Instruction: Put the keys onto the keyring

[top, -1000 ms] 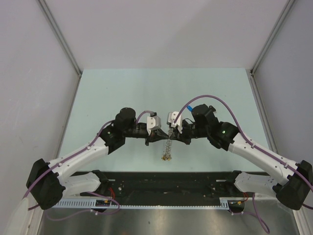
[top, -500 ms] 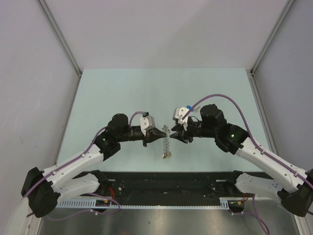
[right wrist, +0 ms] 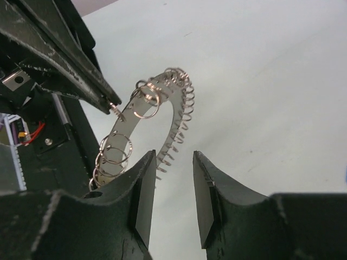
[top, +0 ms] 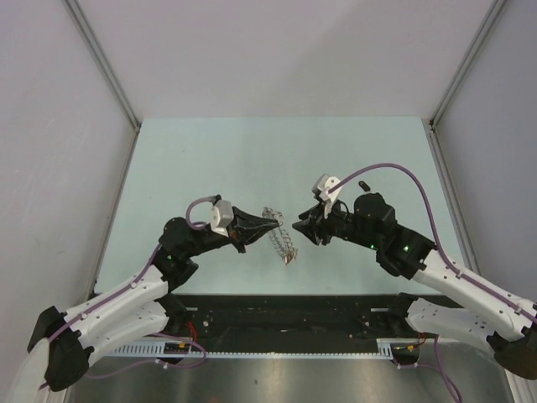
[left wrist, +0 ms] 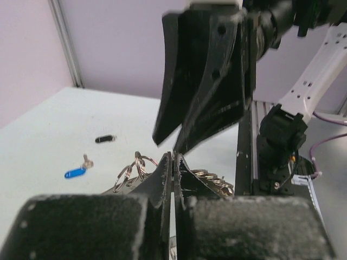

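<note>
The keyring (top: pixel 281 237), a silvery ring of coiled wire loops, hangs tilted above the table. My left gripper (top: pixel 274 222) is shut on its upper edge, and its fingertips (left wrist: pixel 173 158) pinch together with loops (left wrist: pixel 136 164) showing on either side. My right gripper (top: pixel 300 228) stands open just right of the ring, not touching it. In the right wrist view the keyring (right wrist: pixel 180 105) hangs beyond the open right gripper (right wrist: pixel 173 156), with the left gripper's tip (right wrist: pixel 111 104) clamped on it. A blue key (left wrist: pixel 75 172) and a black key (left wrist: pixel 105 139) lie on the table.
A black rail (top: pixel 285 315) runs along the table's near edge between the arm bases. Grey walls close in the table at the left, right and back. The right arm's fingers (left wrist: pixel 200 81) hang close beside my left gripper.
My right gripper has opened and let go of the keyring, and moved up. The left arm has swung, so the ring now hangs tilted from the left gripper alone.
</note>
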